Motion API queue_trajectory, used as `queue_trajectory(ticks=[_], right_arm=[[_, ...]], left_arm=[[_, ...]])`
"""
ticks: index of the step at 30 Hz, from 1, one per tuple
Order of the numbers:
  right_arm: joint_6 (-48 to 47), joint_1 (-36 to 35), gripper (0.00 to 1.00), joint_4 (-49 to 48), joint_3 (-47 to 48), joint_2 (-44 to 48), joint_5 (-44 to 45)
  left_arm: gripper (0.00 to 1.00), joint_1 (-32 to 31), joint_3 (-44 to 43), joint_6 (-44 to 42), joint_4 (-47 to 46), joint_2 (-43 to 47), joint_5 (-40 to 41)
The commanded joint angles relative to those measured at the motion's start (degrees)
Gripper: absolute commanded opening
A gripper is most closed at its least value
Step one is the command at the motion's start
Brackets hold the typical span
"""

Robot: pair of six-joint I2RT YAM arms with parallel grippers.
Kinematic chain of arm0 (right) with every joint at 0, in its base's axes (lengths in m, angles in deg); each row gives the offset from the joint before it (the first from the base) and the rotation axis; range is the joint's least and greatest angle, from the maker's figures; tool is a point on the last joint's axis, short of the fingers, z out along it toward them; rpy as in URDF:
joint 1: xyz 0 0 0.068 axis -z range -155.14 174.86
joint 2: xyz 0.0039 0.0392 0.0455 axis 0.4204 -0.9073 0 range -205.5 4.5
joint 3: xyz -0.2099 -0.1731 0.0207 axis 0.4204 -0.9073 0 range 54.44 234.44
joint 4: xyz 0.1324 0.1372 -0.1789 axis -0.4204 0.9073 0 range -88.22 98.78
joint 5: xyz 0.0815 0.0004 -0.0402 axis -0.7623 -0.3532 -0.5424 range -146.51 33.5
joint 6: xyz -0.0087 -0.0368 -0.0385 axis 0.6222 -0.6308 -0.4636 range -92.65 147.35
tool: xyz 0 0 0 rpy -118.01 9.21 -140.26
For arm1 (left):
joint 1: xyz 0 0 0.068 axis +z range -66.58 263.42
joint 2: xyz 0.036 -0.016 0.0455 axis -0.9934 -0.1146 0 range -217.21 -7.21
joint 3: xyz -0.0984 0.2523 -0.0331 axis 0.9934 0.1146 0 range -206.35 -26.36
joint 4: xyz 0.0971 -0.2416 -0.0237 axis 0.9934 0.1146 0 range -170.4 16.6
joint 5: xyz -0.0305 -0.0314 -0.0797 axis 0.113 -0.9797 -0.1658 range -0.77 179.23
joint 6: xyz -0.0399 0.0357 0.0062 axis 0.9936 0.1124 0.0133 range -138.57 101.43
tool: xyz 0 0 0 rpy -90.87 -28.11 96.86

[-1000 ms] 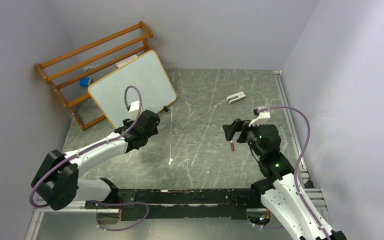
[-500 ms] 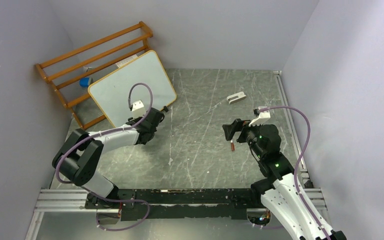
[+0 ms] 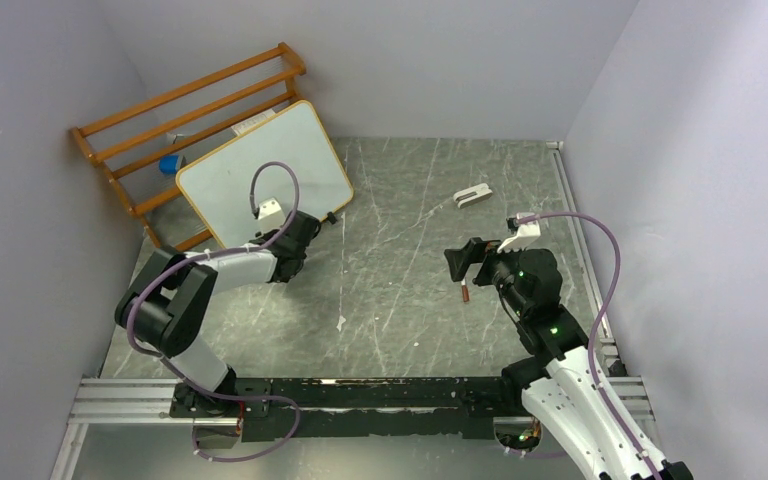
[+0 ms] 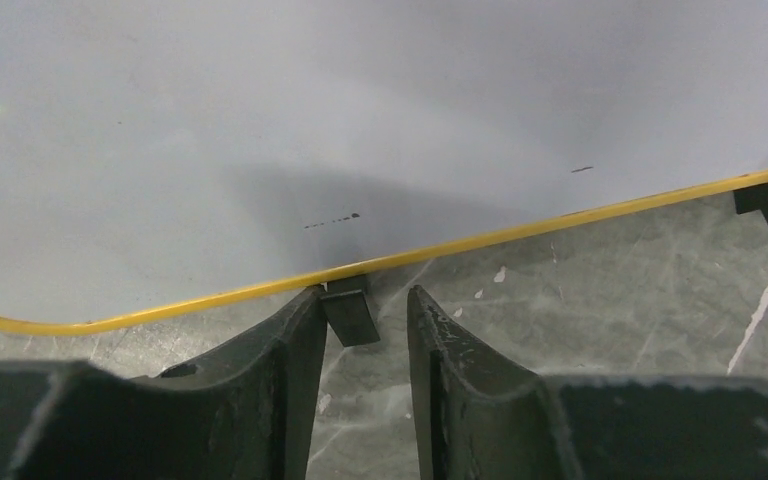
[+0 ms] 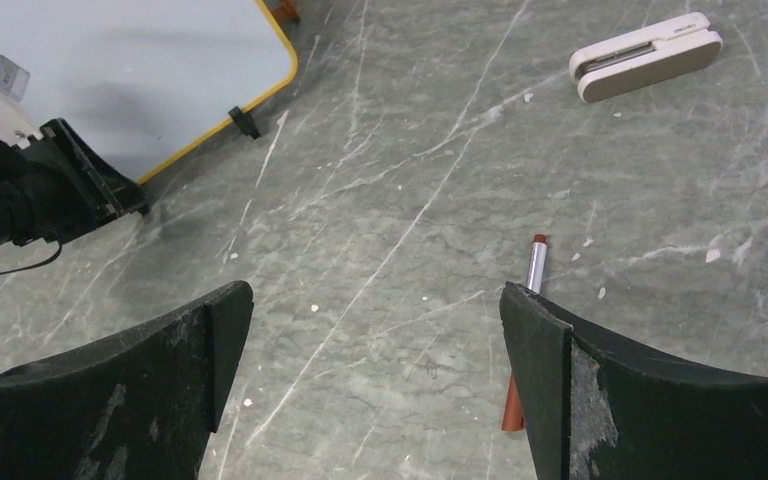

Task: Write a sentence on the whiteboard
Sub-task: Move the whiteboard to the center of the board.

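Observation:
The whiteboard (image 3: 260, 170) leans against the rack at the back left. Its face (image 4: 360, 120) is blank except for a few small dark specks; no sentence shows on it. My left gripper (image 4: 363, 300) is low at the board's yellow bottom edge, also seen in the top view (image 3: 298, 232). Its jaws stand slightly apart around a small black foot (image 4: 348, 312); the left finger touches the foot and the right one is clear of it. My right gripper (image 5: 375, 330) is wide open and empty over the table. A red and silver marker (image 5: 534, 262) lies beside its right finger, partly hidden.
An orange-brown slatted wooden rack (image 3: 190, 105) stands behind the board with a blue thing (image 3: 169, 163) on it. A white eraser-like block (image 3: 472, 196) lies on the table at the back right. Grey walls close in both sides.
My left gripper has moved down to the board's bottom edge, around the foot. My right arm and the marker have not moved.

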Motion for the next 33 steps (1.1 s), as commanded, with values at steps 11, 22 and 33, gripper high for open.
queue_trajectory(ticks=[11, 22, 33], right_arm=[[0.2, -0.4, 1.0, -1.8, -1.3, 0.5, -2.2], [-0.1, -0.4, 1.0, -2.6, -1.0, 0.9, -2.4], [0.2, -0.4, 1.0, -2.1, -0.6, 2.4, -1.5]], left_arm=[[0.06, 0.6, 0.6, -2.9, -3.4, -1.8, -4.5], [0.05, -7.6, 5.4, 0.7, -2.1, 3.9, -8.7], [0.05, -20.8, 6.4, 8.5, 2.5, 10.0, -6.2]])
